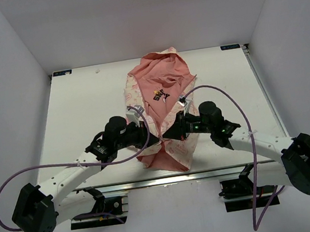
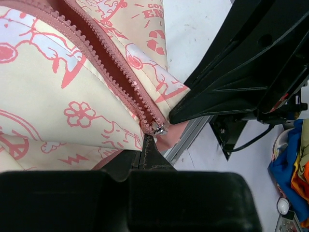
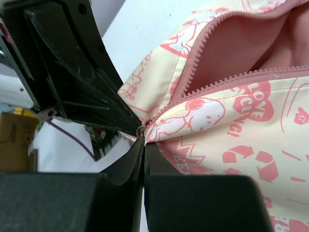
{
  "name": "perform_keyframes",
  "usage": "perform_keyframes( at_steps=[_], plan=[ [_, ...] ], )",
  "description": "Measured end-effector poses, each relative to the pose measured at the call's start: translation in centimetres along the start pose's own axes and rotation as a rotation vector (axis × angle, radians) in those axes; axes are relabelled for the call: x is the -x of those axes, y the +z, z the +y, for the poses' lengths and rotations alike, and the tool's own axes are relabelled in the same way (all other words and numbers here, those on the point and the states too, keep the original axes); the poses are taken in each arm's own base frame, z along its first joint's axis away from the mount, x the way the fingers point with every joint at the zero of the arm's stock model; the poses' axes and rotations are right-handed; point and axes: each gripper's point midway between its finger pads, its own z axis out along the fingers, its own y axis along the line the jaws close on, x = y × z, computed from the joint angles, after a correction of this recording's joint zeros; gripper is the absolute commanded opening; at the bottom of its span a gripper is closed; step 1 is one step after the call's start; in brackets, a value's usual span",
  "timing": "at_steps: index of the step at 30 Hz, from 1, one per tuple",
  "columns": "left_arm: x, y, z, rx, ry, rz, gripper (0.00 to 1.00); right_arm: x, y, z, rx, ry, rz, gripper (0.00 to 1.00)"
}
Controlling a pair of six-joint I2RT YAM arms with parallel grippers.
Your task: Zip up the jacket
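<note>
The jacket (image 1: 159, 86) lies mid-table, cream with a pink print, open at the top so its salmon lining and dark logo show. Its pink zipper (image 2: 96, 53) is joined only at the bottom, where the silver slider (image 2: 158, 128) sits. My left gripper (image 1: 156, 139) is shut on the jacket's bottom edge just below the slider, as the left wrist view (image 2: 146, 142) shows. My right gripper (image 1: 167, 135) meets it from the right. In the right wrist view it is shut (image 3: 144, 140) at the slider's metal pull (image 3: 141, 129), with the jacket (image 3: 231, 135) beyond.
The jacket's hem lies close to the table's front metal rail (image 1: 164, 179). Purple cables (image 1: 241, 109) loop off both arms. Walls enclose the table on three sides. Coloured clutter (image 2: 289, 159) and a cardboard box (image 3: 14, 135) lie off the table.
</note>
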Motion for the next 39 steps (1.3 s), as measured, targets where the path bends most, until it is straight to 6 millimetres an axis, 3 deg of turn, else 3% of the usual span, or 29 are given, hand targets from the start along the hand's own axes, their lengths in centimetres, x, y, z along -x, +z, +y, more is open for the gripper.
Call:
perform_keyframes(
  at_steps=[1, 5, 9, 12, 15, 16, 18, 19, 22, 31, 35, 37, 39],
  plan=[
    [-0.1, 0.0, 0.0, 0.003, -0.001, 0.005, 0.0, -0.3, -0.1, -0.1, 0.0, -0.006, 0.014, 0.0],
    [-0.5, -0.2, 0.1, 0.01, -0.006, 0.021, 0.0, -1.3, -0.3, -0.1, 0.008, -0.014, 0.055, 0.2],
    [-0.6, -0.3, -0.1, 0.001, -0.006, 0.025, 0.0, -1.6, -0.4, 0.3, 0.034, -0.022, 0.072, 0.21],
    [-0.7, -0.4, -0.4, -0.013, -0.007, 0.034, 0.0, -1.6, -0.5, 0.6, 0.047, -0.019, 0.077, 0.15],
    [-0.9, -0.4, -0.6, -0.028, -0.01, 0.041, 0.0, -1.5, -0.5, 0.8, 0.06, -0.023, 0.071, 0.0],
    [-0.9, -0.4, -0.7, -0.034, -0.013, 0.045, 0.0, -1.5, -0.5, 0.9, 0.062, -0.023, 0.07, 0.0],
    [-1.0, -0.4, -0.9, -0.044, -0.016, 0.051, 0.09, -1.4, -0.4, 1.0, 0.067, -0.023, 0.068, 0.0],
    [-1.1, -0.4, -1.0, -0.046, -0.018, 0.053, 0.21, -1.4, -0.5, 1.0, 0.07, -0.024, 0.067, 0.0],
    [-1.1, -0.4, -1.0, -0.046, -0.026, 0.054, 0.35, -1.4, -0.4, 1.0, 0.07, -0.025, 0.064, 0.0],
    [0.1, -0.9, -2.1, -0.073, -0.051, 0.008, 0.5, -1.5, -0.6, -0.1, 0.006, 0.008, 0.02, 0.0],
    [0.5, -1.0, -2.7, -0.1, -0.046, -0.009, 0.72, -1.1, -0.6, -0.1, -0.004, 0.037, -0.009, 0.0],
    [0.6, -1.0, -2.7, -0.1, -0.041, -0.013, 0.78, -0.9, -0.7, 0.0, -0.003, 0.053, -0.022, 0.0],
    [0.7, -1.0, -2.5, -0.093, -0.036, -0.017, 0.93, -0.7, -0.8, 0.2, -0.002, 0.067, -0.032, 0.0]
  ],
)
